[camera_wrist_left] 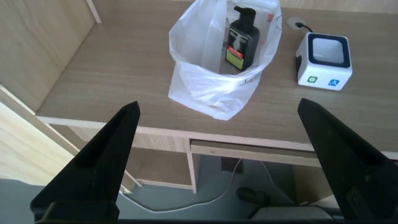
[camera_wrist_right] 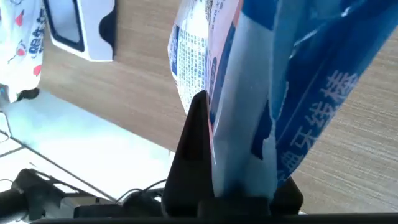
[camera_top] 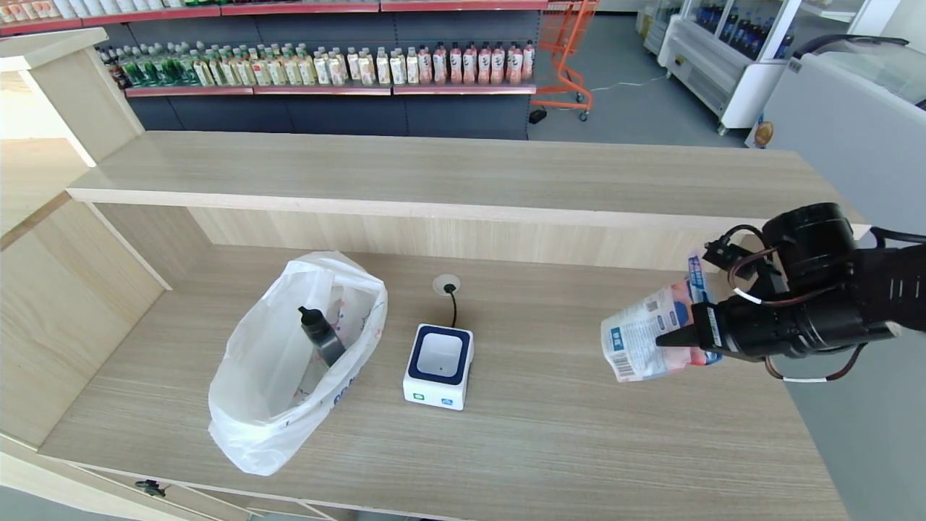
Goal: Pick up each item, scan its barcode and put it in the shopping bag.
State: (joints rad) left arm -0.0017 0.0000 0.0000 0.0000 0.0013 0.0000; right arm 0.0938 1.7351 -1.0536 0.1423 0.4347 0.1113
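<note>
Right fingers (camera_top: 676,337): pinching the pouch (camera_top: 644,340) by its upper part, one dark finger lying across its face. They hold it in the air above the right part of the table (camera_top: 579,449).
Pouch: hangs tilted from the right fingers, its lower end swinging out to the robot's left of them. That end carries the barcode (camera_top: 623,365), which shows on the upper face, so it likely needs turning down to be read.
Scanner (camera_top: 438,365): on the table, well to the left of the right fingers and lower. Its window faces up, which is why the pouch is carried high and free rather than slid along the wood.
Shopping bag (camera_top: 253,405): farther left than the scanner and just beside it. It stands open-mouthed, so an item can drop straight in after scanning.
Pump bottle (camera_top: 322,336): upright inside the bag, apparently an item already done.
Left fingers (camera_wrist_left: 102,158): spread wide and holding nothing. They sit off the near edge of the table, with the bag ahead of and below them, out of the pouch's way.
Step in hand: judged to be carrying the pouch to the scanner; scan not yet made.
</note>
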